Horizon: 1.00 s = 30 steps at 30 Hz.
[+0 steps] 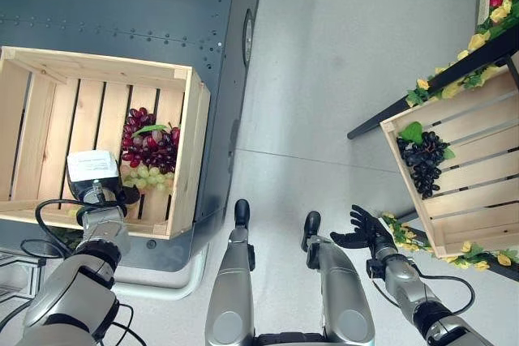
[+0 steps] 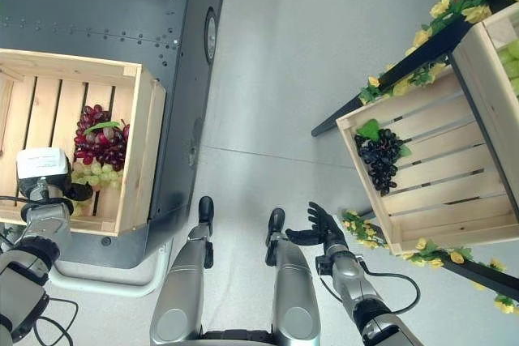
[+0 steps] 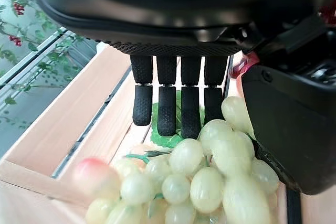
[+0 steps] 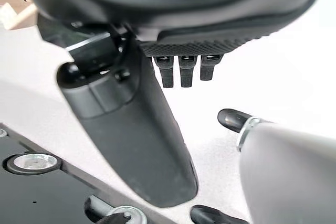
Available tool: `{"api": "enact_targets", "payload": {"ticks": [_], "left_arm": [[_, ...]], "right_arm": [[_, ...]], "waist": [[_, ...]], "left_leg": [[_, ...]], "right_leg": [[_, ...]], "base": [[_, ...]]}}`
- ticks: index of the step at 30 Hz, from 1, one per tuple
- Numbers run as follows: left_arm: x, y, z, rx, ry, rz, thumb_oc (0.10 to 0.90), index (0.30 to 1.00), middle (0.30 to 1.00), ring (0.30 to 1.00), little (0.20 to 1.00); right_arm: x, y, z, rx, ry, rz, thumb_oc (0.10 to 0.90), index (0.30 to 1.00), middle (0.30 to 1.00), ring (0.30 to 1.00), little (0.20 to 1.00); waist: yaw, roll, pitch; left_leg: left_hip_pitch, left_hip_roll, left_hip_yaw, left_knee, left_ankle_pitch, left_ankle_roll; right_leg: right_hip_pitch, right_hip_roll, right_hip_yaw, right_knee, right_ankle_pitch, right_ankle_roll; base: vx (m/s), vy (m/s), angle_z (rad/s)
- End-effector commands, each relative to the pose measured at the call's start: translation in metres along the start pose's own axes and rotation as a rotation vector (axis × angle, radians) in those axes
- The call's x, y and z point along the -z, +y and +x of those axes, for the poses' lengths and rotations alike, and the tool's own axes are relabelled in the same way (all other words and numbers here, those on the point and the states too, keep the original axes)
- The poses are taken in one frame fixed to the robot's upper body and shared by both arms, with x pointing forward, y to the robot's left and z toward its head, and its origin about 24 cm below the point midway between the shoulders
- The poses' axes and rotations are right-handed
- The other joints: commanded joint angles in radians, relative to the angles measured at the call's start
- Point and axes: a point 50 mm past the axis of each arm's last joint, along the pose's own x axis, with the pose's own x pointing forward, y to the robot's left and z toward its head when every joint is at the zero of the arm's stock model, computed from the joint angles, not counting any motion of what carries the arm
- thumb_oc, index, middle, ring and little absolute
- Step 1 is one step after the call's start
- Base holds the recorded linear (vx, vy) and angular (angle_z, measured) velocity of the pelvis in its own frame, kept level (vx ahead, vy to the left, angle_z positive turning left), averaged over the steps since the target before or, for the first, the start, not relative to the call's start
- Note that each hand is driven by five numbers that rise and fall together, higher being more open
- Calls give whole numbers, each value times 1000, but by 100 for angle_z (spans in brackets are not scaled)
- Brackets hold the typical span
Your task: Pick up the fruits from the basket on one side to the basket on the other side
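Dark grey metal platform [image 1: 122, 6], riveted, runs along the left side; a round fitting [image 1: 248, 36] is set in its right edge; pale grey floor [image 1: 324, 62] fills the middle; yellow artificial flowers with green leaves [image 1: 474, 46] trail along a black rail [image 1: 438, 83] at right.

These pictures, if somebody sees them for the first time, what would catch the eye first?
Probably the wooden crate on the robot's left, holding red grapes and green grapes, with the left hand reaching down over the green bunch, fingers curled. Next comes the slatted crate on the right with one dark grape bunch in it, edged by yellow flowers. The right hand hangs open beside that crate.
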Motion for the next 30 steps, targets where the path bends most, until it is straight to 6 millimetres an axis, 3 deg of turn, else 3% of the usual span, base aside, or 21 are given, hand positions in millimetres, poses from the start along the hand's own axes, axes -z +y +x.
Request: {"api": "enact_targets", "payload": {"ticks": [1,5,13,20,25,30], "left_arm": [[39,55,22,-288,116,-47,400,300,300,300,300],[51,61,15,-374,89,-42,400,300,300,300,300],[65,66,-15,-512,-6,-34,400,300,300,300,300],[61,68,-43,-599,-139,-1,400,300,300,300,300],[60,73,-50,-637,-194,9,400,300,300,300,300],[47,77,-52,-686,-241,-55,400,300,300,300,300]], "right_arm": [[-7,-20,-13,97,-124,91,800,900,900,900,900],[-15,-22,-18,129,-192,161,800,900,900,900,900],[-33,-26,-35,152,-324,188,800,900,900,900,900],[-64,-28,-53,80,-473,179,800,900,900,900,900],[-80,-26,-60,6,-549,170,800,900,900,900,900],[-101,-14,-62,-79,-623,191,800,900,900,900,900]], "waist": [[7,-8,-4],[21,-1,-12],[45,9,-114],[49,30,-226],[49,40,-277],[47,47,-339]], "left_leg": [[-26,-63,63,94,-49,21],[39,-73,50,61,-49,20],[176,-92,11,-68,-37,19],[301,-101,-33,-217,-6,8],[349,-99,-40,-267,0,4],[379,-100,-49,-294,-4,1]], "right_leg": [[97,62,-32,-114,42,-49],[165,55,-44,-147,46,-45],[287,43,-58,-245,67,-26],[389,37,-59,-347,96,-10],[422,32,-65,-378,103,-5],[453,28,-64,-417,116,1]], "base": [[7,-56,1],[23,-67,0],[80,-62,6],[105,-30,11],[61,-22,10],[55,-17,13]]}}
